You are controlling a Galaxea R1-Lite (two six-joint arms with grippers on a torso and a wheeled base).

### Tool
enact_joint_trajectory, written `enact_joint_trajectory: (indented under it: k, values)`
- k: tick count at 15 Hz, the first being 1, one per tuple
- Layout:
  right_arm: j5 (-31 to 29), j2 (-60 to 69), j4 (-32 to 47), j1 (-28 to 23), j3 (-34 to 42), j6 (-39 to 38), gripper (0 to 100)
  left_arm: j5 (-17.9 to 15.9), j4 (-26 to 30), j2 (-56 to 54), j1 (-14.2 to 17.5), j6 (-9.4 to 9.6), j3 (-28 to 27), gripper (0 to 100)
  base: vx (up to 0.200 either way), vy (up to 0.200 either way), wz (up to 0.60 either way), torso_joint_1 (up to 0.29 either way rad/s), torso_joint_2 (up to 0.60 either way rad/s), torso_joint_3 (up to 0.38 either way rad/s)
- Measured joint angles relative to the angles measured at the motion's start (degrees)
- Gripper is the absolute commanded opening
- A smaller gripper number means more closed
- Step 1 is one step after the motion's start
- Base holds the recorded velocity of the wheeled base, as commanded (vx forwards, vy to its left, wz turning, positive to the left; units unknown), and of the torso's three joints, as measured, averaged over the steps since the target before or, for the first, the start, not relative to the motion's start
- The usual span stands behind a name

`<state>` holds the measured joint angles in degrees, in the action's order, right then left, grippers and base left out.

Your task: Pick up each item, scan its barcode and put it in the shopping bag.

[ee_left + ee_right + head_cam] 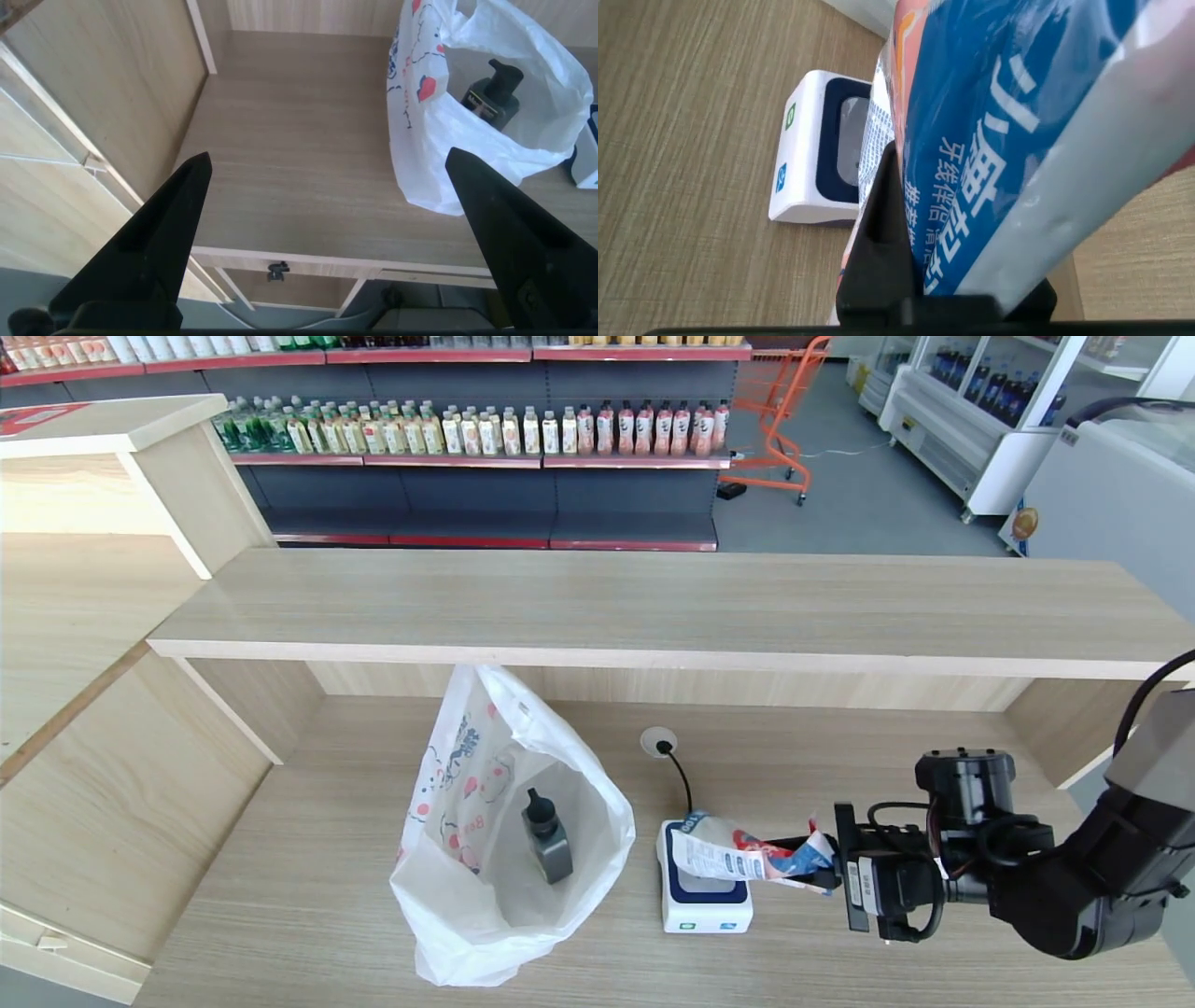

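Dental floss packet (738,857), position? (Note-taker 1)

Lower right of centre in the head view. It is held out sideways over the scanner (705,901), its free end drooping above the dark window. Right gripper (822,861) is clenched on the packet's far end. (Note-taker 2)

Left side? (Note-taker 1)

Left gripper (327,159) has its fingers spread wide with nothing between them, and hangs off the worktop (280,896) edge, well apart from the shopping bag (448,775). The bag stands at lower centre, just beside the scanner, with its mouth open. A dark pump bottle (546,840) is upright inside. (Note-taker 2)

Step in hand, by his reading? (Note-taker 1)

Scanning, he judges. Bagging of this packet is not yet done. (Note-taker 2)

Hazards? (Note-taker 1)

- The film is crumpled and limp, so a creased or turned-away barcode may not read. Which face carries the code cannot be told.
- The grip is on one end only, so the slack packet could slide out if it is swung toward the bag.
- The bag is soft and nothing holds it. A packet dragged across the near rim could fold the mouth shut or push the bag over.
- The scanner cable (680,775) runs behind the unit, and a low sweep might snag it.
- The bottle stands where the packet would drop, so a hard drop could tip it. (Note-taker 2)
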<state>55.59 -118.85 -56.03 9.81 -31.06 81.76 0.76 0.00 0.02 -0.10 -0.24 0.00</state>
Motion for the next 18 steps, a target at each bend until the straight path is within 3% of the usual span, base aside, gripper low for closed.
enact_joint_trajectory:
  k: [6,18]
  values:
    - [0.4,-0.4,0.0,1.1,-0.6,-7.7,0,0.0,0.0,0.0,0.0,0.02,0.0,100,0.0,0.0,0.0,0.0,0.0,0.0]
    - [0.6,-3.9,-2.1,2.9,-3.3,-8.2,0,0.0,0.0,0.0,0.0,0.0,0.0,100,0.0,0.0,0.0,0.0,0.0,0.0]
